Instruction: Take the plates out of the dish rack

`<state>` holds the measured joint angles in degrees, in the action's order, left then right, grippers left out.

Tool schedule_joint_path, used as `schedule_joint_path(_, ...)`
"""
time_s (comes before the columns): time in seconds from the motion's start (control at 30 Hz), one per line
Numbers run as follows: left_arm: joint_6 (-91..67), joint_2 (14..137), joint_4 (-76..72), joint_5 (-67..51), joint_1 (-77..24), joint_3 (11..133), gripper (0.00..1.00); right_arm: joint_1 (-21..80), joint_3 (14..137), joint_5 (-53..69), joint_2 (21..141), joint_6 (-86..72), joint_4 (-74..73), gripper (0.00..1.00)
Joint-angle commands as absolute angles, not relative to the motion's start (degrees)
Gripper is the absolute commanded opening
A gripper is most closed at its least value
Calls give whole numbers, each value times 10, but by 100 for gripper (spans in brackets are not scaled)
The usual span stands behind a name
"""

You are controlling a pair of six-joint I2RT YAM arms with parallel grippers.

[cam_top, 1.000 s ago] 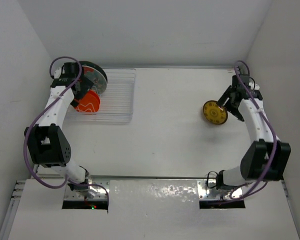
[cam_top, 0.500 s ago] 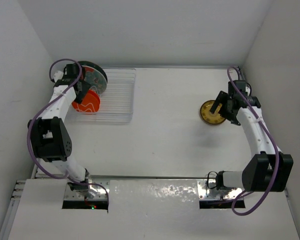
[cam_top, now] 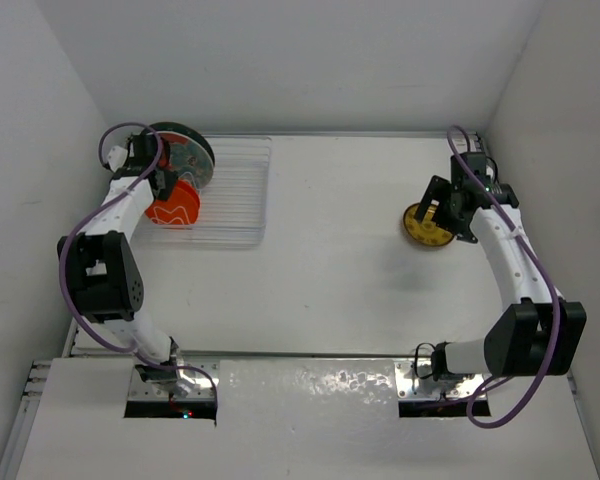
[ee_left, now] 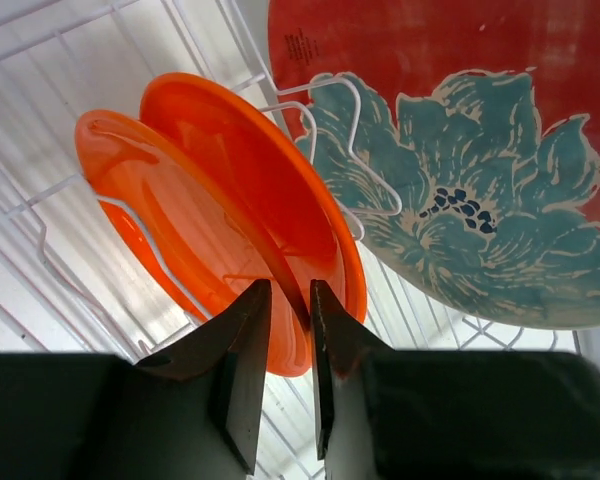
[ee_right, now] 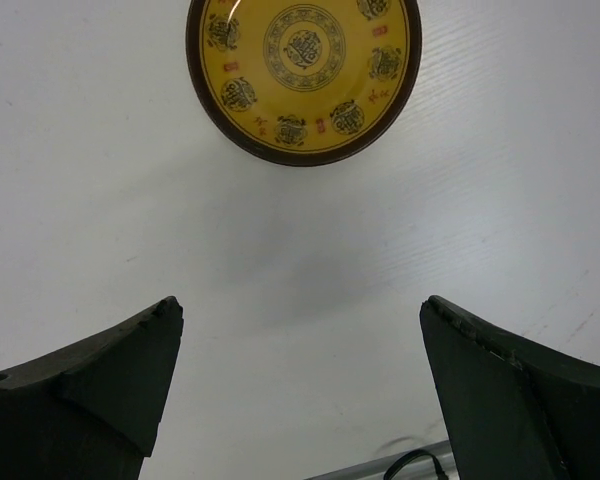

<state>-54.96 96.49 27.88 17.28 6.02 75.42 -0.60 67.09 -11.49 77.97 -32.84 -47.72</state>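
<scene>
Two left jaws — nipping orange plate (ee_left: 250, 190) (racked).

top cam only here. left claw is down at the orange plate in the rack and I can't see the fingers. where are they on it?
Observer: Left wrist cam: the left claw straddles the orange plate's near rim, one finger on each face, with a narrow gap. Can't tell if it's pinching yet.
Operator: anything crowding that plate?
Observer: The red and teal flower plate stands on edge just behind it. A white wire loop of the dish rack rises between them.
Operator: right claw touching the yellow one?
Observer: No. Right wrist cam: the right claw is wide open over bare table. The yellow plate lies flat, face up, beyond its fingertips.
</scene>
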Motion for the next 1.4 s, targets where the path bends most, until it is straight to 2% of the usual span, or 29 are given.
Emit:
schedule_joint_path(0.0, -547, 940, 315, 183, 76, 753, 18, -4, 703, -120, 780, -320, -483, 99)
schedule_joint_path(0.07, -541, 935, 335, 183, 76, 780, 10, -4, 705, -121, 780, -321, -483, 99)
schedule_joint_path(0.1, -538, 931, 337, 181, 76, 787, 2, -4, 706, -121, 780, -321, -483, 99)
schedule_joint_path(0.13, -536, 928, 337, 180, 76, 789, 0, -4, 707, -121, 780, -321, -483, 99)
schedule_joint_path(0.5, -509, 862, 367, 148, 76, 799, 0, -4, 744, -118, 775, -325, -489, 99)
schedule_joint_path(0.83, -311, 771, 278, 94, 38, 805, 0, -4, 845, -48, 799, -378, -472, 99)
schedule_joint_path(0.93, -186, 773, 222, 53, -35, 795, 0, -4, 908, 34, 827, -414, -456, 99)
schedule_joint_path(1.07, -28, 803, 211, 35, -248, 800, 0, 37, 1015, 75, 887, -453, -477, 99)
schedule_joint_path(1.2, 116, 885, 259, 75, -399, 843, 0, 79, 1168, 129, 986, -445, -557, 99)
schedule_joint_path(1.27, 154, 917, 293, 81, -454, 885, 0, 90, 1180, 140, 1018, -433, -591, 99)
schedule_joint_path(1.37, 172, 952, 295, 79, -499, 915, 0, 99, 1133, 163, 1013, -413, -585, 99)
